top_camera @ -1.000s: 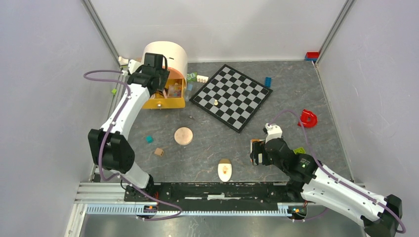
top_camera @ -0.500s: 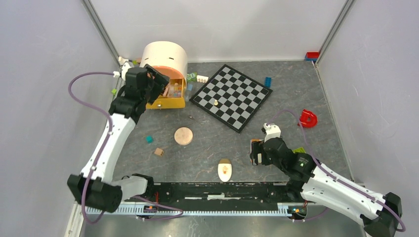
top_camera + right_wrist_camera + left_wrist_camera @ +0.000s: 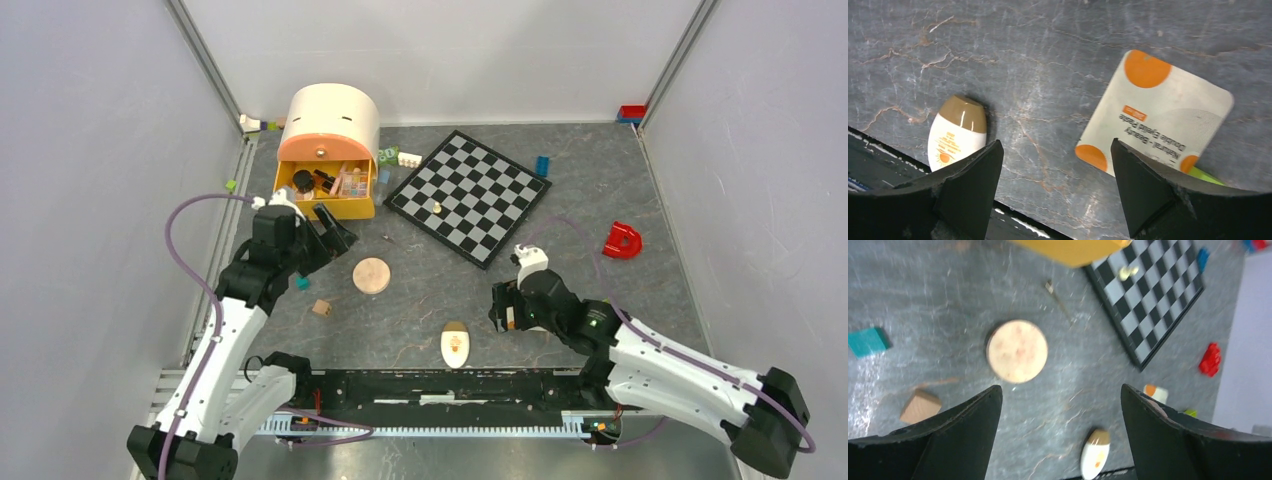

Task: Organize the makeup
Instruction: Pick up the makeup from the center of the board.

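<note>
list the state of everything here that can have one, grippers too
left gripper, open, empty
right gripper, open, empty
orange organizer, open at the front, cosmetics in its tray
round compact, closed, lying flat
cream oval bottle, brown cap on, lying down
sachet, lying flat
chessboard, laid out flat, one pale piece on it

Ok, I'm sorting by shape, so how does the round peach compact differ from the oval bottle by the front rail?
The compact is a flat, plain peach disc; the oval bottle is elongated, white with a brown cap and orange print. The compact lies farther out; the oval bottle lies right by the front rail. Both lie flat and loose on the grey table.
</note>
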